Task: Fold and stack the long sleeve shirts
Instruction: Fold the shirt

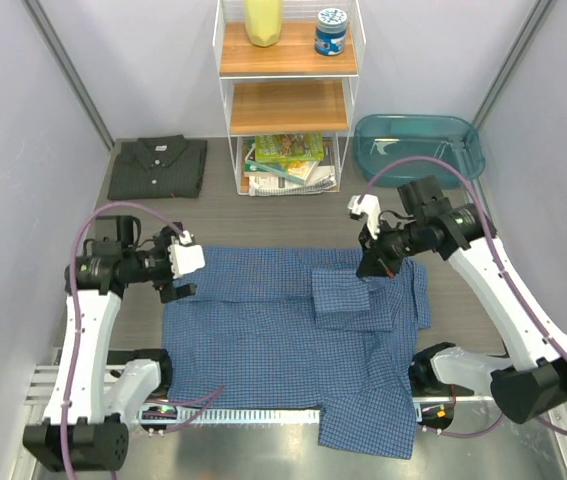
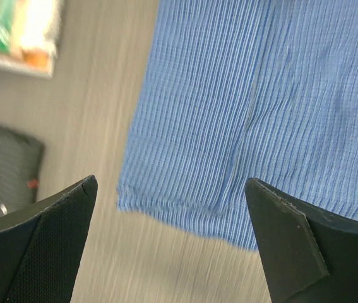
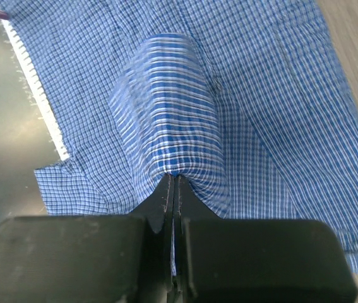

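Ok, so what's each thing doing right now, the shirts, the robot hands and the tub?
blue shirt, spread out on the table, one sleeve folded across it, a bit of cloth pinched up.
grey shirt, folded, lying at the far left.
left hand, open, holding nothing, over the blue shirt's edge.
right hand, shut on the blue shirt.
teal tub, upright at the far right.

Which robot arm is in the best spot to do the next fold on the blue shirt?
Probably the right. The right fingers are pinched shut on a raised fold of the blue shirt, ready to pull it over. The left fingers are wide open over the shirt's edge, holding nothing.
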You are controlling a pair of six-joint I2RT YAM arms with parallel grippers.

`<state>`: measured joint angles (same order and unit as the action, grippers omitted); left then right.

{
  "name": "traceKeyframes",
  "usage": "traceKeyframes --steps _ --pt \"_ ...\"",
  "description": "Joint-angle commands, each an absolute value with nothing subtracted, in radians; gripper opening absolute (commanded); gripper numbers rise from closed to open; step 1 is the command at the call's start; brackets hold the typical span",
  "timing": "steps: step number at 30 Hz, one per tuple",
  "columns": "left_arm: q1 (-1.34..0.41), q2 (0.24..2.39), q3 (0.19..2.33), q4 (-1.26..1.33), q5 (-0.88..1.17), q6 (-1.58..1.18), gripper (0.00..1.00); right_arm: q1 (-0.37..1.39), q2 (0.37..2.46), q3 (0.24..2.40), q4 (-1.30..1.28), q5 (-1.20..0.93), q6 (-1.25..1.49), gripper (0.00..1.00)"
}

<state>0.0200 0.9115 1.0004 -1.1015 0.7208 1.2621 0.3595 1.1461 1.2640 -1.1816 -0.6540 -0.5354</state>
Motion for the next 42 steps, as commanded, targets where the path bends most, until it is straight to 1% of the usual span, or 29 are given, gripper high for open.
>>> traceKeyframes --steps 1,2,3,4,6,7,8,9,10,11,12,13,14,16,17,18,20,21,22,24,28,31,32,34,37,42 --pt "0.009 0.799 0.99 -1.032 0.954 1.067 1.0 0.383 1.21 1.296 -1.066 -0.745 -0.496 0.01" --pt "-0.023 0.761 0.962 -0.963 0.977 0.904 1.0 0.388 1.242 1.296 -1.06 -0.762 -0.488 0.01" --pt "-0.047 0.688 0.934 -0.795 0.973 0.834 1.0 0.391 1.262 1.298 -1.046 -0.775 -0.473 0.01" --pt "-0.119 0.637 0.86 -0.707 0.954 0.754 1.0 0.393 1.278 1.301 -1.039 -0.808 -0.465 0.01" --pt "-0.222 0.51 0.78 -0.521 0.801 0.57 1.0 0.394 1.327 1.302 -1.02 -0.844 -0.431 0.01" --pt "-0.336 0.487 0.723 -0.443 0.746 0.56 1.0 0.394 1.338 1.301 -1.014 -0.865 -0.42 0.01" --pt "-0.397 0.474 0.712 -0.442 0.706 0.577 1.0 0.394 1.354 1.296 -1.005 -0.9 -0.408 0.01" --pt "-0.453 0.472 0.701 -0.44 0.595 0.612 1.0 0.394 1.359 1.289 -0.983 -0.917 -0.382 0.01" --pt "-0.565 0.501 0.698 -0.428 0.522 0.612 1.0 0.394 1.364 1.276 -0.977 -0.933 -0.376 0.01" --pt "-0.625 0.544 0.712 -0.425 0.427 0.611 1.0 0.393 1.368 1.27 -0.97 -0.948 -0.367 0.01" --pt "-0.687 0.592 0.727 -0.42 0.235 0.607 1.0 0.394 1.379 1.267 -0.966 -0.95 -0.362 0.01" --pt "-0.81 0.724 0.747 -0.407 0.116 0.606 1.0 0.394 1.382 1.264 -0.968 -0.951 -0.361 0.01" --pt "-0.865 0.791 0.814 -0.394 0.025 0.604 1.0 0.394 1.385 1.261 -0.971 -0.951 -0.36 0.01" --pt "-0.973 0.885 0.854 -0.347 -0.107 0.594 1.0 0.393 1.382 1.244 -0.974 -0.962 -0.36 0.01" --pt "-1.003 0.912 0.824 -0.224 -0.118 0.597 1.0 0.393 1.379 1.238 -0.977 -0.968 -0.357 0.01" --pt "-1.032 0.916 0.787 -0.159 -0.123 0.618 1.0 0.393 1.378 1.226 -0.974 -0.98 -0.354 0.01" --pt "-1.141 0.923 0.701 0.014 -0.169 0.721 1.0 0.391 1.377 1.218 -0.977 -0.991 -0.35 0.01" --pt "-1.176 0.934 0.619 0.175 -0.193 0.748 1.0 0.391 1.379 1.215 -0.988 -0.997 -0.353 0.01" --pt "-1.242 0.949 0.595 0.245 -0.248 0.782 1.0 0.388 1.379 1.212 -0.994 -1.006 -0.357 0.01" --pt "-1.288 1.001 0.56 0.326 -0.274 0.781 1.0 0.388 1.376 1.207 -1.005 -1.014 -0.362 0.01" --pt "-1.35 1.04 0.522 0.38 -0.252 0.724 1.0 0.382 1.376 1.203 -1.011 -1.032 -0.37 0.01" --pt "-1.388 1.101 0.486 0.536 -0.3 0.727 1.0 0.379 1.396 1.216 -1.046 -1.057 -0.397 0.01" --pt "-1.393 1.124 0.482 0.573 -0.343 0.726 1.0 0.379 1.4 1.218 -1.054 -1.069 -0.403 0.01" --pt "-1.394 1.153 0.476 0.624 -0.356 0.7 1.0 0.379 1.402 1.213 -1.062 -1.081 -0.405 0.01" --pt "-1.394 1.172 0.474 0.627 -0.351 0.635 1.0 0.379 1.402 1.204 -1.062 -1.089 -0.413 0.01" --pt "-1.394 1.184 0.537 0.608 -0.393 0.641 1.0 0.379 1.394 1.181 -1.068 -1.082 -0.426 0.01"
